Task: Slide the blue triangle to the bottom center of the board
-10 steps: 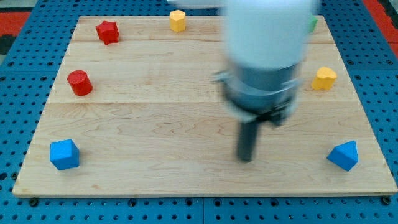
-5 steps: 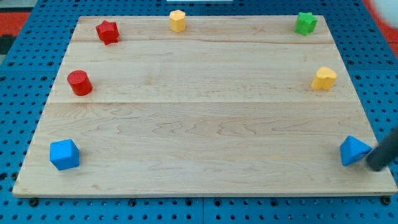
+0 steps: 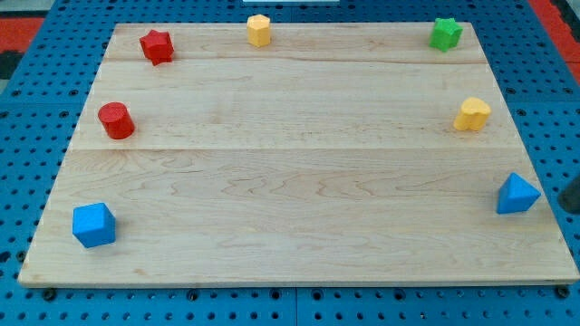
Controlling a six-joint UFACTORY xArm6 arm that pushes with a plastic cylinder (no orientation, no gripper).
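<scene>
The blue triangle (image 3: pixel 517 194) lies near the board's right edge, in the lower right of the view. My tip (image 3: pixel 571 207) shows as a dark blurred shape at the view's right edge, just right of the blue triangle and apart from it, off the board's edge. Most of the rod is out of view.
A blue cube (image 3: pixel 94 225) sits at the lower left. A red cylinder (image 3: pixel 116 119) and a red star (image 3: pixel 157 45) are at the left. A yellow block (image 3: pixel 259 30) is at top centre, a green star (image 3: pixel 445 33) at top right, a yellow heart (image 3: pixel 472 114) at the right.
The arm swept from the board's middle to the right edge. The blue triangle has shifted up and slightly right along the right edge. My tip has drawn further right, nearly out of view.
</scene>
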